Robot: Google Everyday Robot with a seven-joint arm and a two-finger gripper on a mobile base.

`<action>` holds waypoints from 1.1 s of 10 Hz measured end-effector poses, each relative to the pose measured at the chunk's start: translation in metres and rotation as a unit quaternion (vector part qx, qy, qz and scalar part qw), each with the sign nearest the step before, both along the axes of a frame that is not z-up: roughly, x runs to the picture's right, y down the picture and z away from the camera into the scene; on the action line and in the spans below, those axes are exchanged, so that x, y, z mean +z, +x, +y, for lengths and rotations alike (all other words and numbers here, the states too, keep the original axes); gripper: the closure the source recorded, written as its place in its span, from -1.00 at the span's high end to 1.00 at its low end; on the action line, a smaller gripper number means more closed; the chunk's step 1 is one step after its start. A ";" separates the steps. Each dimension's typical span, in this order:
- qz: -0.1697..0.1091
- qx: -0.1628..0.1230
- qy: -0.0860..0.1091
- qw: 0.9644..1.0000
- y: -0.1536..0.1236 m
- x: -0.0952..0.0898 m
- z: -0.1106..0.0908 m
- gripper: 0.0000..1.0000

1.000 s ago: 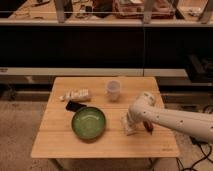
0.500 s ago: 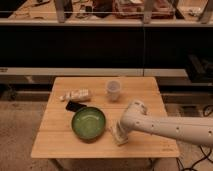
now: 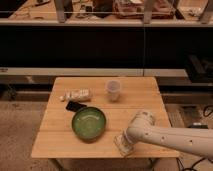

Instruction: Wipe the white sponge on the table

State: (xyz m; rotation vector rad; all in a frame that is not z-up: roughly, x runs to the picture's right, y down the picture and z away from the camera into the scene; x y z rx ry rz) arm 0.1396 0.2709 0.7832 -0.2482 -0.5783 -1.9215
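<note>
Wooden planks make up the table (image 3: 60, 135), which fills the middle and lower part of the frame and is the largest thing we see. Behind it, across the upper half, runs a dark shelf unit (image 3: 100, 45) with cluttered items on top, too blurred for us to name.

From the lower right corner the robot's white arm (image 3: 170, 139) reaches in over the table's front right area, its rounded elbow joint rising above the surface. At its end the gripper (image 3: 124, 144) sits low at the table's front edge, in the lower centre of the frame, just right of the bowl. We take it as clenched, with the white sponge (image 3: 121, 145) under it, pressed against the wood; we cannot make out the sponge's outline clearly from the gripper's own pale parts.

Left of that, a green bowl (image 3: 89, 123) stands on the table's front middle. Toward the back, in the upper centre of the tabletop, stands a translucent white cup (image 3: 113, 90). At the left rear lies a white tube (image 3: 76, 94) on its side, and touching or just beside it, nearer the bowl, a small black object (image 3: 74, 106).
</note>
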 end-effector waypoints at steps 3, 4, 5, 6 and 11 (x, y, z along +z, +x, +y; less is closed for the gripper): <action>0.055 0.022 0.017 0.998 0.058 0.006 -0.027 -0.82; 0.076 0.035 0.023 0.996 0.074 0.012 -0.040 -0.82; 0.087 0.045 0.025 0.995 0.081 0.018 -0.048 -0.82; 0.097 0.052 0.028 0.993 0.085 0.024 -0.058 -0.82; 0.100 0.068 0.022 0.992 0.022 0.067 -0.086 -0.82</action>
